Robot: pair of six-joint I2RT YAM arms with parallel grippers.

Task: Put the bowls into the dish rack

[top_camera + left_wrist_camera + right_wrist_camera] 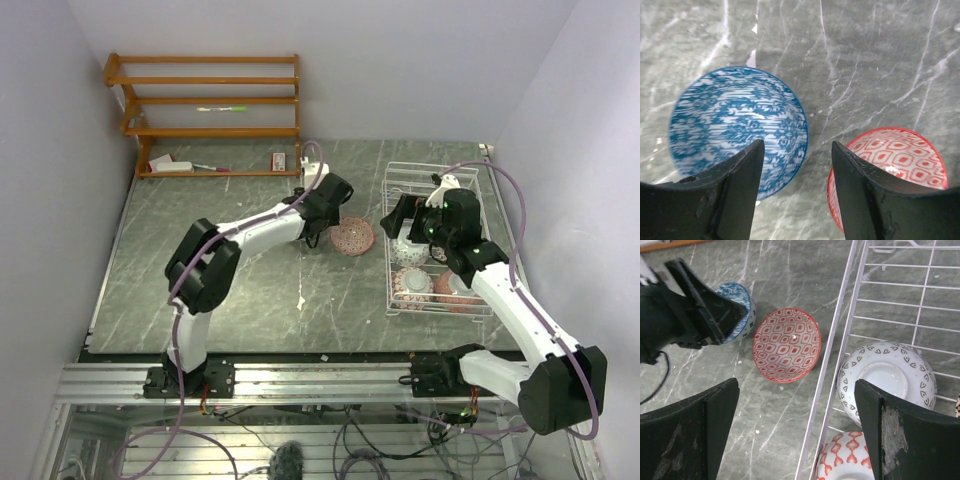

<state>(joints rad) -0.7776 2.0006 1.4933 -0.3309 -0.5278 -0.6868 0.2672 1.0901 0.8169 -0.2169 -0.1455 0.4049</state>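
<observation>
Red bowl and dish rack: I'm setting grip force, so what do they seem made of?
Red bowl: probably glazed ceramic, glossy; bright highlight on its patterned inside. Dish rack: apparently white-coated metal wire; thin straight rods form a grid, though plastic cannot be excluded.

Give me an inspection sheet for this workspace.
Surface: grey marbled table, white specks.
Job's things: blue bowl and red bowl upright on the table, apart; grey-patterned bowl and red-patterned bowl upside down in the dish rack.
Clutter: wooden shelf at far left, pens and small items on it.
Grippers: left gripper open, empty, above the two table bowls; right gripper open, empty, over the rack's edge.
Cables: lilac cables along both arms; loose wires below the front rail.
Surroundings: pale walls on three sides.
</observation>
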